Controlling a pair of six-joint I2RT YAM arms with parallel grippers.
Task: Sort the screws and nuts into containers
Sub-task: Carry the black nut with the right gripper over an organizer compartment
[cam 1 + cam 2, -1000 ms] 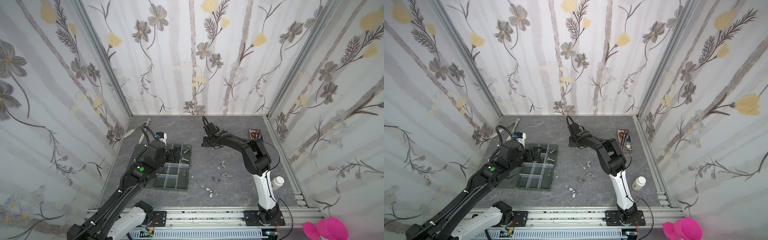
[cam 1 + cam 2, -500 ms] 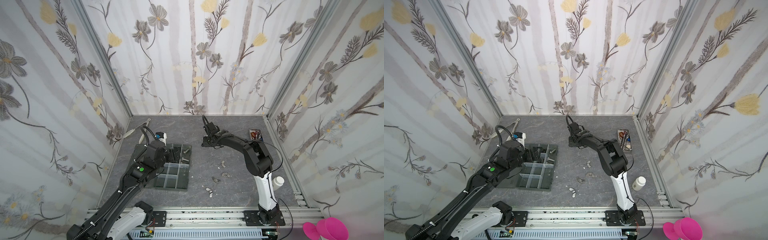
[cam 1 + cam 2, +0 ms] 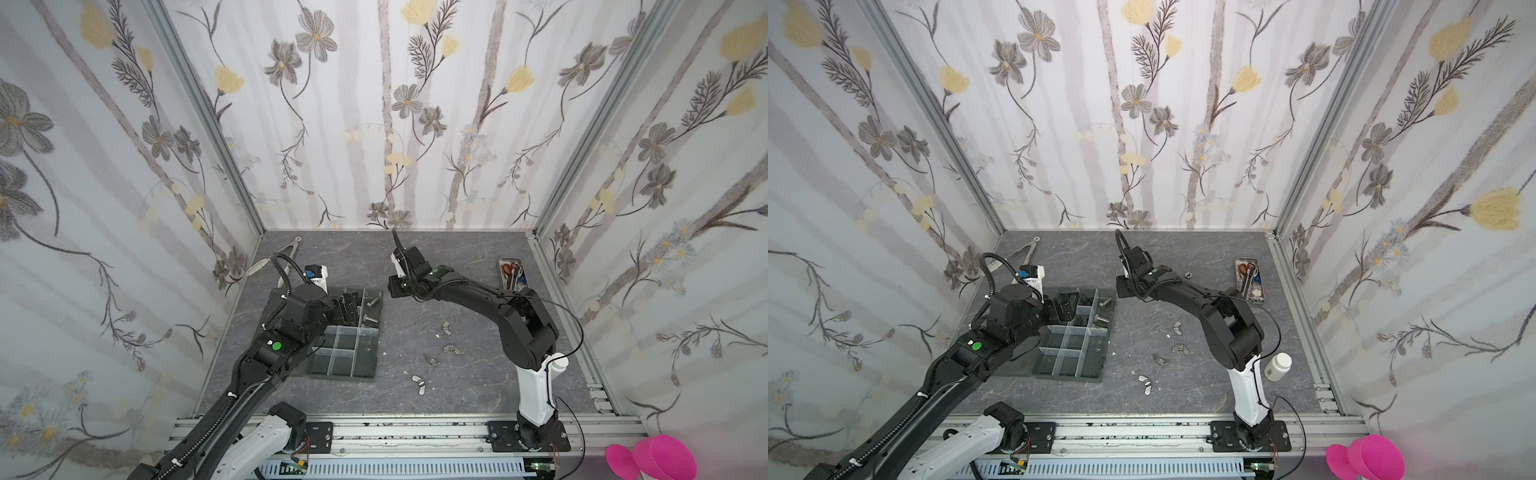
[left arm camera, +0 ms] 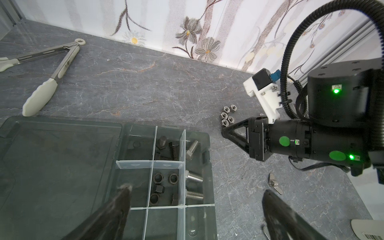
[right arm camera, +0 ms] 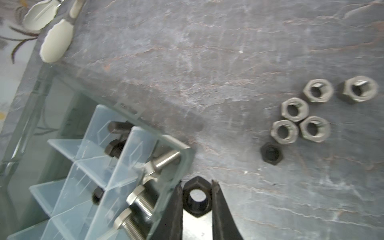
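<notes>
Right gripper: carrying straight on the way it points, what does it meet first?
Probably the corner wall of the organiser tray, just ahead of the right gripper, shut on a black nut; depth is unclear; it may skim past.

No word or number can be read; a barcode runs along a white label point(image 4: 368, 232) in the left wrist view, its digits too small to make out; small triangle marks are moulded into the clear dividers point(image 4: 135, 165) of the tray point(image 3: 345, 376), at nine o'clock on the table point(image 3: 457, 399); the tongs point(image 4: 63, 66), at eleven o'clock, bear an illegible engraving.
</notes>
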